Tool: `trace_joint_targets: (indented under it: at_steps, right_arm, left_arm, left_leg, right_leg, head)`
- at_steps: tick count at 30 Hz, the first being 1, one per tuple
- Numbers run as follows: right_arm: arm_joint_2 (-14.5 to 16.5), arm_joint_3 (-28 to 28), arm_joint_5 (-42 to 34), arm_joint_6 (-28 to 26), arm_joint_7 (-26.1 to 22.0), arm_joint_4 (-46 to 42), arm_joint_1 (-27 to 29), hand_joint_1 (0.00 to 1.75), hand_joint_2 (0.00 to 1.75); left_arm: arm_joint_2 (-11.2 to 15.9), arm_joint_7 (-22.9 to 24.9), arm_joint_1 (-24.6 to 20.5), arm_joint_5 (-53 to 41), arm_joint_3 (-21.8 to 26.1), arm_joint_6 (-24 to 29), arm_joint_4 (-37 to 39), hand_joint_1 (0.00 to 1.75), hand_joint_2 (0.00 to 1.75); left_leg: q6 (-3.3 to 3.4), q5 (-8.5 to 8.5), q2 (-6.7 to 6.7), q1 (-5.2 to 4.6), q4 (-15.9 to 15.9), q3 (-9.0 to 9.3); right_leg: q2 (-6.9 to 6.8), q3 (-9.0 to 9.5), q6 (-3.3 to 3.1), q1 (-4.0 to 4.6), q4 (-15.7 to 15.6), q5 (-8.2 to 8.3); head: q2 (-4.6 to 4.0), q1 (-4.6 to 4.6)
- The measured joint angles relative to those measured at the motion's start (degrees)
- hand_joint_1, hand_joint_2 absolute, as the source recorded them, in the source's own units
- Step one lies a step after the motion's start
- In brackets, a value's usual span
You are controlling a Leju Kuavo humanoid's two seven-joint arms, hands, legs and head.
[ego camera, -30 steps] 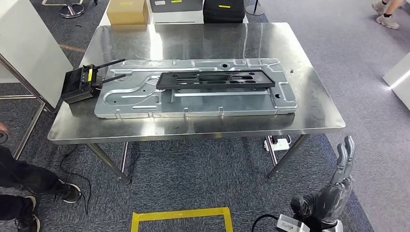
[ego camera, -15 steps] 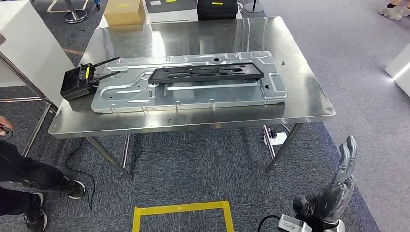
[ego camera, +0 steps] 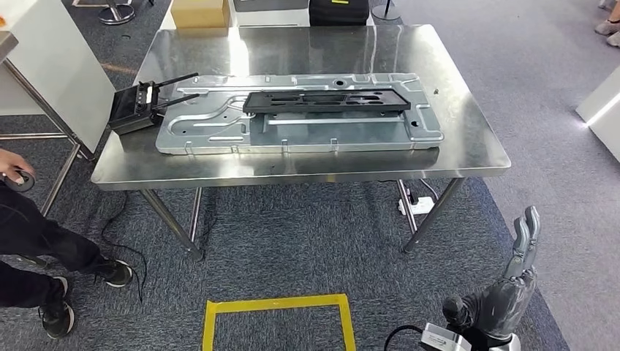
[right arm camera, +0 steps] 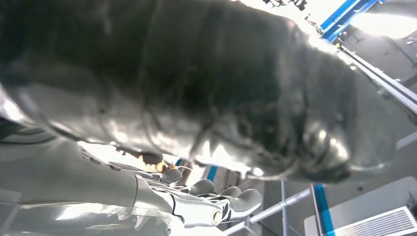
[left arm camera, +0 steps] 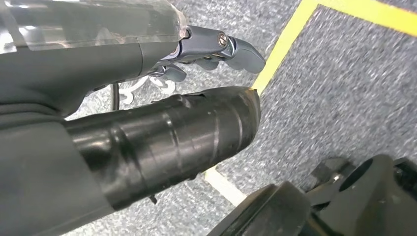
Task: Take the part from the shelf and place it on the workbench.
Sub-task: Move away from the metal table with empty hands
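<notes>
The view has shifted, so the steel workbench [ego camera: 475,157] sits slightly farther right. The black part [ego camera: 325,100] lies on a metal panel [ego camera: 219,131]. The right hand [ego camera: 504,289] is raised, fingers apart, holding nothing; the left hand [left arm camera: 147,118] hangs over carpet, likewise holding nothing.

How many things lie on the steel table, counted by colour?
Black: 2, the long bracket and the antenna device.
Silver: 1, the stamped metal panel beneath the bracket.
Total: 3.

No legible text, brand, number or sign. Yellow labels on the cardboard box [ego camera: 199,11], black case [ego camera: 338,10] and black radio unit [ego camera: 137,110] (on the surface) are too small to read.
</notes>
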Motion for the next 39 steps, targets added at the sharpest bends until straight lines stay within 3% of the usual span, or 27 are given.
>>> trace_joint_targets:
  at_steps: [1,2,5,6,8,10,11,13,15,16,17,18,20,22,25,26,28,30,31,32,33,36,37,39]
  right_arm:
    - [0.0,-0.08,-0.07,0.0,0.01,0.01,0.0,0.0,0.0]
    - [0.0,-0.15,-0.11,0.0,0.01,0.02,-0.01,0.0,0.0]
    - [-0.01,-0.2,-0.16,0.0,0.02,-0.01,-0.13,0.0,0.0]
    - [-0.01,-0.21,-0.16,0.0,0.02,-0.02,-0.2,0.0,0.0]
    - [-0.02,-0.22,-0.17,0.0,0.05,-0.03,-0.26,0.0,0.0]
    - [-0.04,-0.26,-0.18,0.0,0.09,-0.02,-0.34,0.0,0.0]
    - [-0.04,-0.27,-0.18,0.0,0.09,-0.02,-0.39,0.0,0.0]
    - [-0.01,-0.28,-0.21,0.0,0.08,-0.02,-0.46,0.0,0.0]
    - [0.01,-0.3,-0.32,0.0,0.03,0.01,-0.45,0.0,0.0]
    - [0.01,-0.31,-0.4,0.01,-0.01,0.03,-0.45,0.0,0.0]
    - [0.02,-0.32,-0.5,0.0,-0.03,0.05,-0.45,0.0,0.0]
    - [0.02,-0.36,-0.61,0.0,-0.05,0.07,-0.45,0.0,0.0]
    - [0.02,-0.45,-0.84,0.0,-0.13,0.07,-0.46,0.0,0.0]
    - [0.04,-0.56,-0.98,0.0,-0.3,0.07,-0.49,0.0,0.0]
    - [0.17,-0.68,-1.03,0.0,-0.54,0.05,-0.48,0.0,0.0]
    - [0.2,-0.76,-1.04,0.0,-0.56,0.04,-0.45,0.0,0.0]
    - [0.21,-1.04,-1.08,0.0,-0.54,0.03,-0.31,0.0,0.0]
    - [0.23,-1.4,-1.15,0.0,-0.44,0.02,-0.05,0.0,0.0]
    - [0.24,-1.58,-1.19,0.0,-0.41,0.02,0.07,0.0,0.0]
    - [0.23,-1.74,-1.26,0.0,-0.4,0.02,0.16,0.0,0.0]
    - [0.23,-1.84,-1.34,0.0,-0.43,0.02,0.19,0.0,0.0]
    - [0.27,-1.9,-1.08,0.0,-0.55,0.01,0.12,0.0,0.0]
    - [0.31,-1.9,-0.92,0.0,-0.51,0.0,0.13,0.0,0.0]
    - [0.38,-1.9,-0.82,0.0,-0.27,0.0,0.27,0.0,0.0]
  left_arm:
    - [0.03,0.15,0.02,0.0,0.01,-0.01,0.01,0.0,0.0]
    - [0.05,0.27,0.04,0.0,0.02,-0.01,0.01,0.0,0.0]
    - [0.09,0.41,0.03,0.0,0.04,-0.06,0.01,0.0,0.0]
    - [0.1,0.44,0.01,0.0,0.04,-0.07,0.01,0.0,0.0]
    - [0.12,0.49,-0.03,0.0,0.04,-0.07,0.01,0.0,0.0]
    - [0.17,0.54,-0.05,0.0,0.04,-0.04,0.01,0.0,0.0]
    - [0.2,0.56,-0.04,0.0,0.04,-0.02,0.01,0.0,0.0]
    - [0.24,0.57,-0.03,0.0,0.04,0.1,0.0,0.0,0.0]
    - [0.24,0.65,0.02,0.0,0.04,0.19,0.0,0.0,0.0]
    - [0.24,0.77,0.05,0.0,0.04,0.21,0.0,0.0,0.0]
    - [0.25,0.92,0.06,0.0,0.04,0.2,0.01,0.0,0.0]
    - [0.26,1.08,0.05,0.0,0.04,0.2,0.01,0.0,0.0]
    - [0.3,1.38,-0.08,0.0,0.05,0.19,0.01,0.0,0.0]
    - [0.31,1.52,-0.22,0.0,0.06,0.2,0.01,0.0,0.0]
    - [0.31,1.6,-0.16,0.0,0.11,0.24,0.0,0.0,0.0]
    - [0.26,1.88,-0.17,-0.01,0.12,0.53,0.0,0.0,0.0]
    - [-0.23,3.8,-0.19,-0.02,0.13,2.97,-0.01,0.0,0.0]
    - [-1.04,6.15,-0.12,-0.04,0.13,6.24,-0.03,0.0,0.0]
    - [-1.37,6.69,-0.07,-0.04,0.13,7.09,-0.03,0.0,0.0]
    - [-1.66,6.7,-0.01,-0.04,0.13,7.09,-0.03,0.0,0.0]
    - [-1.85,6.15,0.02,-0.04,0.13,6.27,-0.03,0.0,0.0]
    - [-1.7,2.59,-0.07,-0.04,0.19,2.01,-0.03,0.0,0.0]
    - [-1.46,1.73,-0.08,-0.03,0.23,1.16,-0.03,0.0,0.0]
    - [-1.07,1.12,-0.07,-0.03,0.35,0.58,-0.02,0.0,0.0]
  left_leg:
    - [-0.06,0.22,0.0,-0.03,0.25,-0.55]
    - [-0.14,0.39,-0.01,-0.04,0.52,-1.04]
    - [-0.59,0.77,-0.07,-0.11,1.34,-2.02]
    - [-0.86,0.91,-0.09,-0.18,1.52,-2.21]
    - [-1.53,1.32,-0.11,-0.27,1.53,-2.36]
    - [-2.19,1.3,-0.16,-0.25,1.69,-2.59]
    - [-2.49,0.35,-0.22,-0.21,2.61,-3.05]
    - [-2.99,-3.88,-0.34,0.03,7.88,-5.18]
    - [-3.41,-8.14,-0.34,0.23,15.12,-7.57]
    - [-3.55,-8.93,-0.34,0.3,16.99,-7.81]
    - [-3.6,-8.55,-0.33,0.36,16.49,-6.82]
    - [-3.56,-7.27,-0.32,0.41,13.71,-4.67]
    - [-3.21,-4.65,-0.34,0.36,5.3,0.71]
    - [-2.62,-3.73,-0.39,0.12,0.94,2.97]
    - [-1.53,-2.86,-0.33,0.08,0.58,2.46]
    - [-1.06,-2.39,-0.23,0.18,0.45,2.24]
    - [-0.23,-1.41,-0.03,0.32,0.27,1.4]
    - [0.09,-0.62,0.02,0.2,0.41,0.19]
    - [0.08,-0.29,0.02,0.14,0.52,-0.4]
    - [0.02,0.0,0.02,0.1,0.66,-0.92]
    - [-0.09,0.23,0.02,0.07,0.83,-1.38]
    - [-0.66,0.8,-0.06,0.0,1.41,-2.35]
    - [-0.96,1.02,-0.07,-0.02,1.53,-2.47]
    - [-1.71,1.56,-0.08,-0.04,1.47,-2.63]
  right_leg:
    - [0.0,-0.01,0.07,-0.01,1.3,-0.38]
    - [0.0,1.17,0.05,-0.01,0.3,0.3]
    - [0.03,8.42,-0.6,0.18,-11.29,4.11]
    - [0.06,9.8,-0.89,0.34,-13.89,4.71]
    - [0.13,10.08,-1.44,0.66,-14.91,5.17]
    - [0.07,9.81,-2.22,0.38,-15.31,5.93]
    - [-0.01,9.56,-2.68,0.21,-15.55,6.41]
    - [-0.16,8.7,-3.27,0.06,-15.74,7.27]
    - [-0.2,7.51,-3.36,0.1,-15.53,7.95]
    - [-0.21,6.93,-3.3,0.12,-15.38,8.27]
    - [-0.21,6.4,-3.2,0.12,-15.19,8.54]
    - [-0.2,5.96,-3.06,0.11,-14.98,8.76]
    - [-0.2,5.31,-2.66,0.18,-14.47,9.1]
    - [-0.24,4.98,-2.1,0.3,-14.15,9.47]
    - [-0.22,4.79,-1.02,0.28,-14.14,10.02]
    - [-0.12,4.43,-0.71,0.22,-13.53,9.31]
    - [0.09,2.5,-0.2,0.03,-8.92,5.25]
    - [0.14,-0.12,0.21,-0.04,-1.24,0.51]
    - [0.14,-0.65,0.31,-0.05,1.34,-0.54]
    - [0.14,-0.14,0.32,-0.05,1.87,-0.45]
    - [0.14,1.62,0.23,-0.05,-0.08,0.63]
    - [0.17,9.59,-0.54,0.22,-12.2,4.2]
    - [0.19,10.83,-0.84,0.42,-14.43,4.66]
    - [0.21,10.74,-1.4,0.73,-15.13,5.14]
  head:
    - [0.0,-0.01]
    - [0.0,-0.01]
    - [0.0,-0.01]
    - [0.0,-0.02]
    - [0.0,-0.03]
    - [0.0,-0.03]
    - [0.0,-0.05]
    - [0.0,-0.1]
    - [0.0,-0.12]
    - [0.0,-0.12]
    - [0.0,-0.13]
    - [0.0,-0.13]
    - [0.0,-0.13]
    - [0.0,-0.1]
    - [0.0,-0.08]
    - [0.0,-0.06]
    - [0.0,-0.04]
    - [0.0,-0.03]
    - [0.0,-0.03]
    - [0.0,-0.04]
    - [0.0,-0.03]
    - [0.0,-0.04]
    - [0.0,-0.04]
    - [0.0,-0.05]
